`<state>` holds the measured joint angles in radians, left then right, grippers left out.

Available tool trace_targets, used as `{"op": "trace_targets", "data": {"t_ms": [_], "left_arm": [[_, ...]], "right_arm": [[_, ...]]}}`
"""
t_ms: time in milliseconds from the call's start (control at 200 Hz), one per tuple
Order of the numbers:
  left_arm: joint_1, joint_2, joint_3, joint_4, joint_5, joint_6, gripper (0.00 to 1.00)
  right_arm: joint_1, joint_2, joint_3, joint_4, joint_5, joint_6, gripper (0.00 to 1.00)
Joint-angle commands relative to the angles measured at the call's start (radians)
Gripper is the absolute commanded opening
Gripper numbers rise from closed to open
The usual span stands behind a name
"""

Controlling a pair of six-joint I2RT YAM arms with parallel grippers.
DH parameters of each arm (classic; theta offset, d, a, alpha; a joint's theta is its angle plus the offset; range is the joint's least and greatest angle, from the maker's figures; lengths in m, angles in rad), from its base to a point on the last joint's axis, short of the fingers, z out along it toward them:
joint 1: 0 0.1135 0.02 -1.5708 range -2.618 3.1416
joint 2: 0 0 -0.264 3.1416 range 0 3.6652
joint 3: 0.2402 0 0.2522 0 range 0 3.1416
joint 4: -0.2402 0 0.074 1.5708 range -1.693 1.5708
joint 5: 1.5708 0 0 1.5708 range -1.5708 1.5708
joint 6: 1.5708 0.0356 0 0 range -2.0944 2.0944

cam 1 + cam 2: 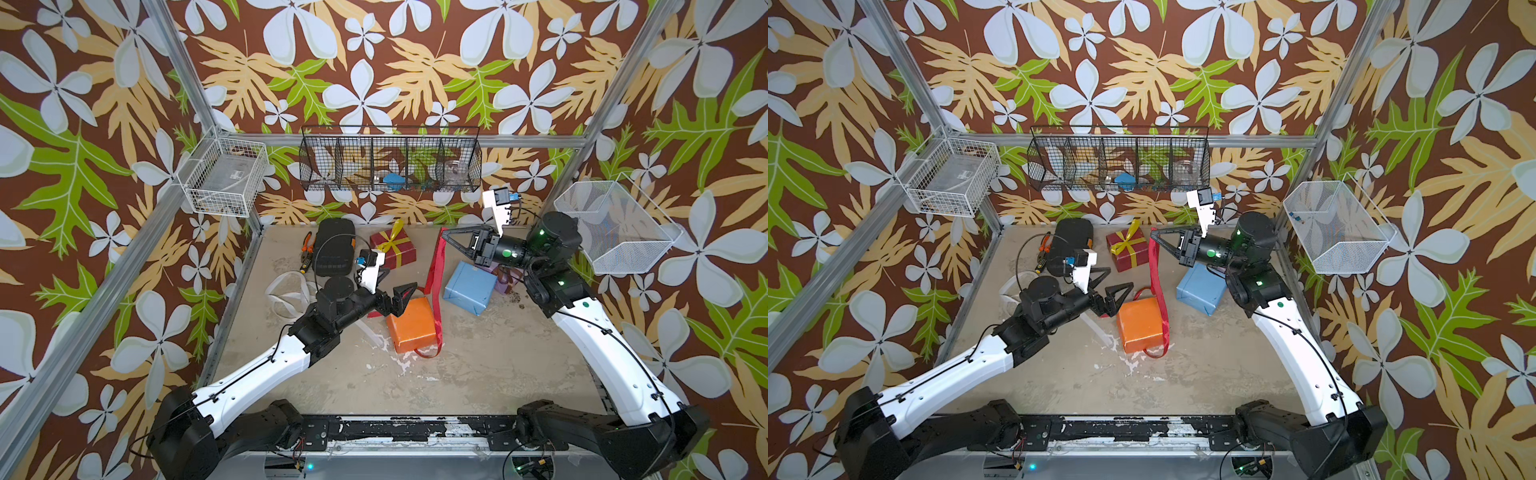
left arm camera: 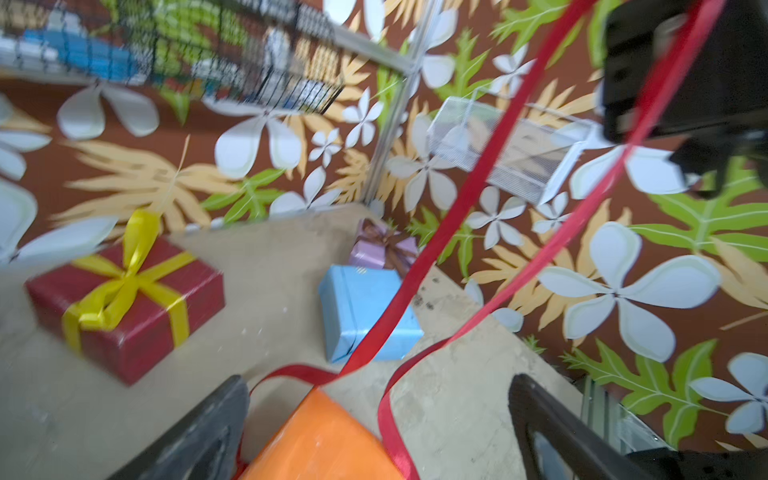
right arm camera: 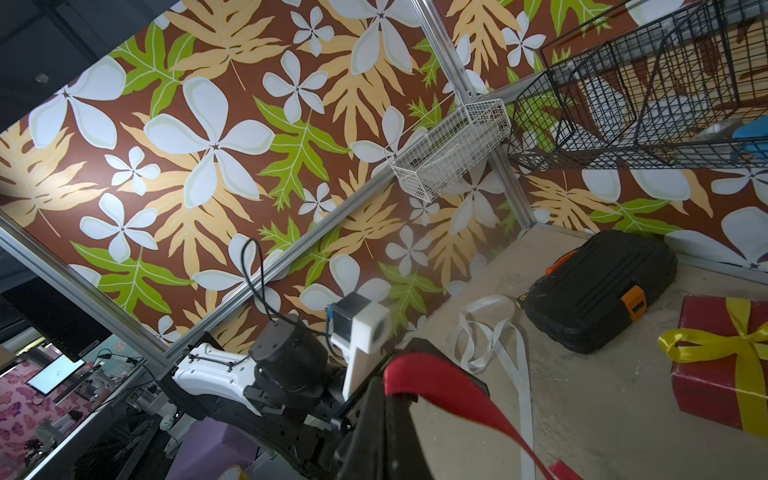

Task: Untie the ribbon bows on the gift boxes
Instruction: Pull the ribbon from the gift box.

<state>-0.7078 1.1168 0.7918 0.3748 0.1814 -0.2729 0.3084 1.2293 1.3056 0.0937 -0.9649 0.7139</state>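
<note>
My right gripper [image 1: 444,237] [image 1: 1152,239] [image 3: 395,374] is shut on the red ribbon [image 1: 434,270] [image 2: 457,216] and holds it taut well above the orange box [image 1: 413,328] [image 1: 1140,324]. The ribbon still loops under that box. My left gripper [image 1: 401,284] [image 2: 378,386] hangs open just over the box's far-left corner, holding nothing. At the back, the dark red box [image 1: 395,249] carries a tied yellow bow [image 2: 120,291]. The light blue box [image 1: 469,286] is bare. Right of it sits the lilac box [image 2: 382,249] with a brown bow. A white ribbon [image 1: 289,297] lies loose at the left.
A black tool case [image 1: 334,249] and small hand tools [image 1: 306,249] lie at the back left. On the walls hang a black wire basket [image 1: 390,162], a white wire basket [image 1: 224,178] and a white mesh bin [image 1: 615,224].
</note>
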Motion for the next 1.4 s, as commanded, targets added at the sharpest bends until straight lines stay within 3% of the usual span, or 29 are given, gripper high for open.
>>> {"op": "trace_targets", "data": {"t_ms": [0,145,265,696,786,806,861,941,1106,1256,1276,1341,1366,1396], "left_arm": [[0.001,0.016,-0.011,0.160,0.120,0.086,1.00],[0.000,0.106,0.005,0.281,0.201,0.126,1.00],[0.000,0.182,0.037,0.343,0.182,0.160,1.00],[0.001,0.416,0.224,0.328,0.304,0.172,0.97],[0.001,0.433,0.243,0.318,0.326,0.174,0.84],[0.001,0.435,0.248,0.316,0.334,0.175,0.75],[0.001,0.439,0.258,0.303,0.347,0.175,0.39],[0.001,0.435,0.263,0.275,0.358,0.171,0.00],[0.001,0.386,0.193,0.283,0.379,0.129,0.00],[-0.002,0.327,0.155,0.270,0.441,0.000,0.00],[-0.002,0.316,0.150,0.264,0.450,-0.015,0.00],[-0.009,0.270,0.117,0.265,0.462,-0.064,0.00],[-0.011,0.250,0.104,0.265,0.462,-0.076,0.00],[-0.013,0.228,0.087,0.265,0.465,-0.093,0.00]], "right_arm": [[0.009,0.002,0.008,-0.041,0.022,-0.054,0.00],[0.017,-0.001,0.018,-0.035,0.001,-0.044,0.00],[0.016,-0.008,0.016,-0.011,-0.021,-0.020,0.00],[0.017,-0.016,0.015,0.019,-0.050,-0.010,0.00],[0.017,-0.017,0.015,0.020,-0.051,-0.012,0.00],[0.017,-0.017,0.017,0.019,-0.051,-0.013,0.00],[0.017,-0.017,0.017,0.016,-0.051,-0.015,0.00],[0.016,-0.019,0.017,0.011,-0.047,-0.022,0.00],[0.015,-0.015,0.014,-0.038,0.012,-0.075,0.00],[0.015,-0.018,-0.037,-0.031,0.024,-0.086,0.00],[0.015,-0.021,-0.044,-0.036,0.030,-0.093,0.08],[0.015,-0.028,-0.059,-0.089,0.083,-0.138,0.53],[0.015,-0.030,-0.067,-0.107,0.112,-0.153,0.94],[0.015,-0.033,-0.078,-0.128,0.151,-0.168,1.00]]}}
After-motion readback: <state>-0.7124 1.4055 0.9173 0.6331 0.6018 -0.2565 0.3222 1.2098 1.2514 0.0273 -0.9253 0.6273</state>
